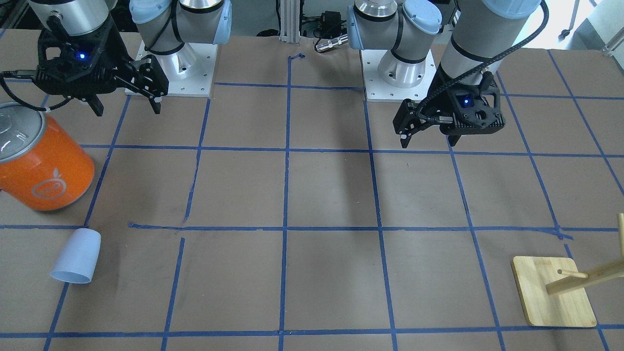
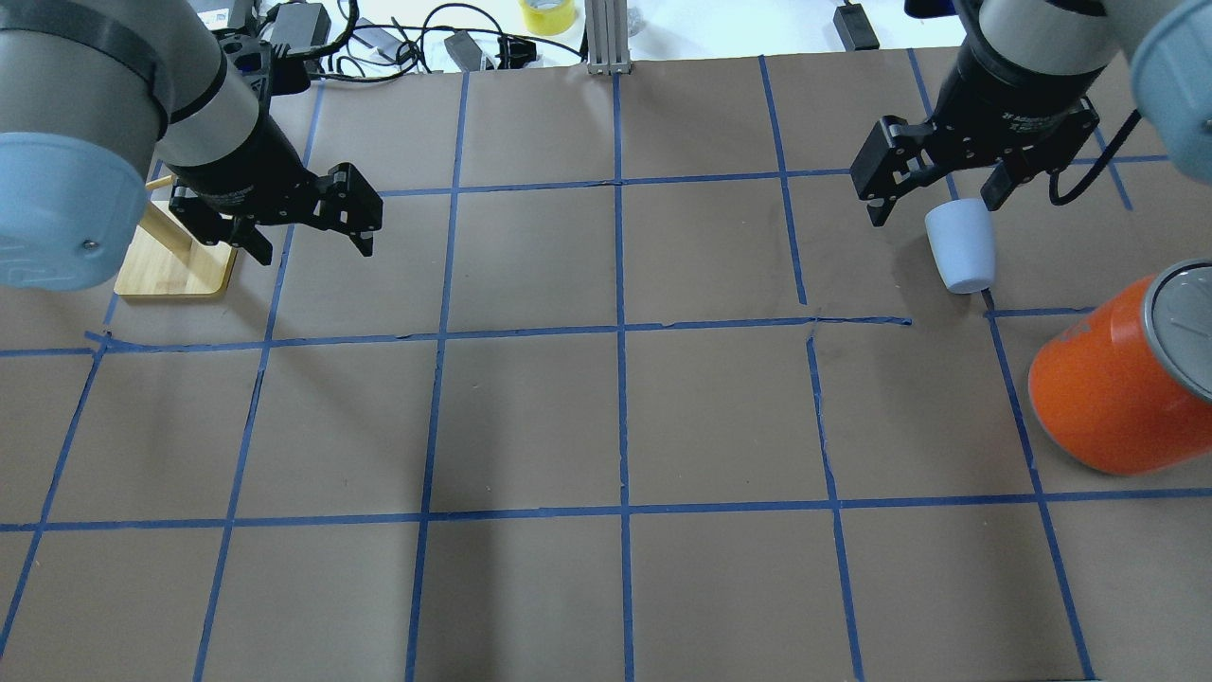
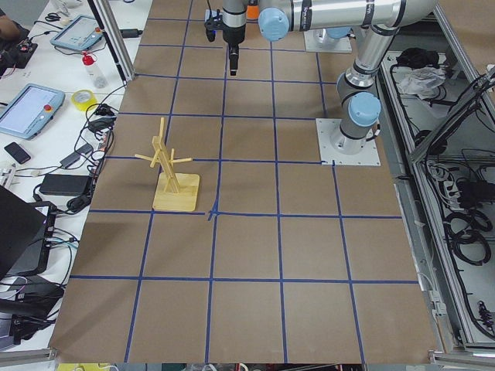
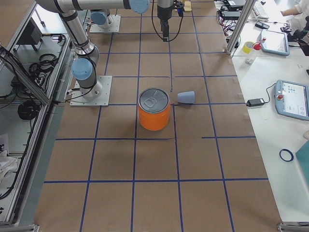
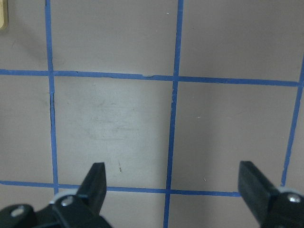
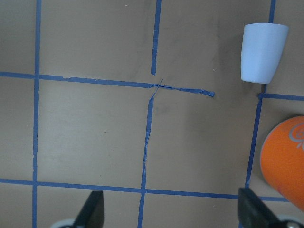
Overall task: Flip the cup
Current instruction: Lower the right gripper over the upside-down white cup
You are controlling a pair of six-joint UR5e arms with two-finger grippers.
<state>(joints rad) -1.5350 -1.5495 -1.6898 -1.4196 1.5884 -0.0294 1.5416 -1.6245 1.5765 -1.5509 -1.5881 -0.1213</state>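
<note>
The cup (image 1: 75, 257) is a small pale lavender-blue tumbler lying on its side on the brown paper, near the orange can. It also shows in the overhead view (image 2: 961, 244), the exterior right view (image 4: 186, 97) and the top right of the right wrist view (image 6: 262, 52). My right gripper (image 2: 933, 204) is open and empty, well above the table; the cup lies beyond and to the right of its fingertips (image 6: 92, 211). My left gripper (image 2: 312, 248) is open and empty, hovering over bare paper (image 5: 173, 183) on the other side of the table.
A large orange can (image 2: 1117, 379) with a silver lid stands beside the cup, on the robot's side of it (image 1: 44, 170). A wooden peg stand (image 2: 175, 265) stands by the left gripper (image 1: 428, 141). Blue tape lines grid the brown table cover.
</note>
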